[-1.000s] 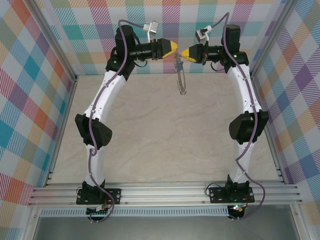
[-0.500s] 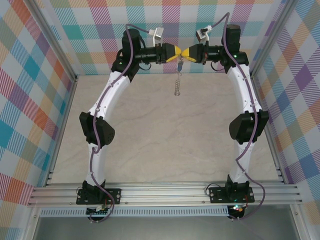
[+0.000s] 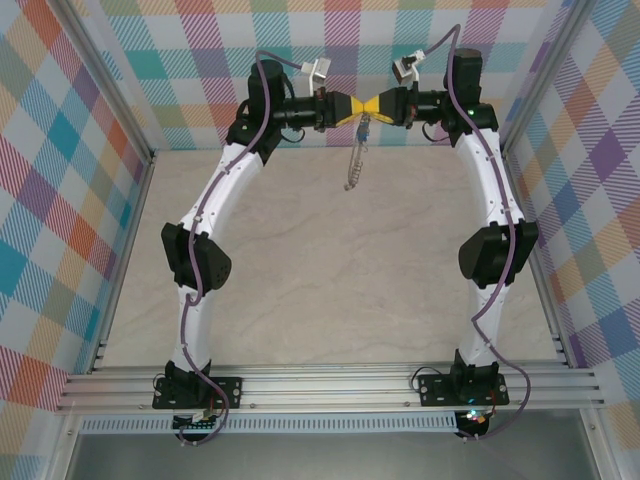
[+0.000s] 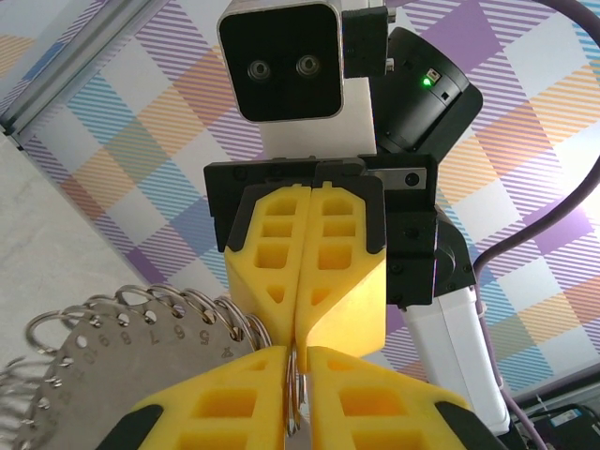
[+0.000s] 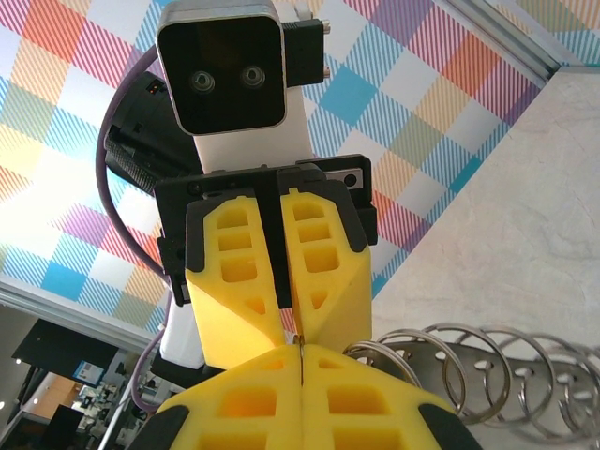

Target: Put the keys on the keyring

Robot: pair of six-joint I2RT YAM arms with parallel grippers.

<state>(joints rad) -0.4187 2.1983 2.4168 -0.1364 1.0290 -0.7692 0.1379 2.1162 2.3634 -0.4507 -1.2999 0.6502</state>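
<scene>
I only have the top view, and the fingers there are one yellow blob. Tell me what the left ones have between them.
Observer: In the left wrist view, the left fingers are closing on a thin wire ring of the keyring.
Operator: Now the right ones.
Observer: In the right wrist view, the right fingers are pressed shut, with a thin sliver of metal in their seam, likely one of the keyring's loops.
Operator: Describe the keyring up close.
Observer: It is a flat metal plate stamped with numbers, with small wire loops threaded all along its edge.
</scene>
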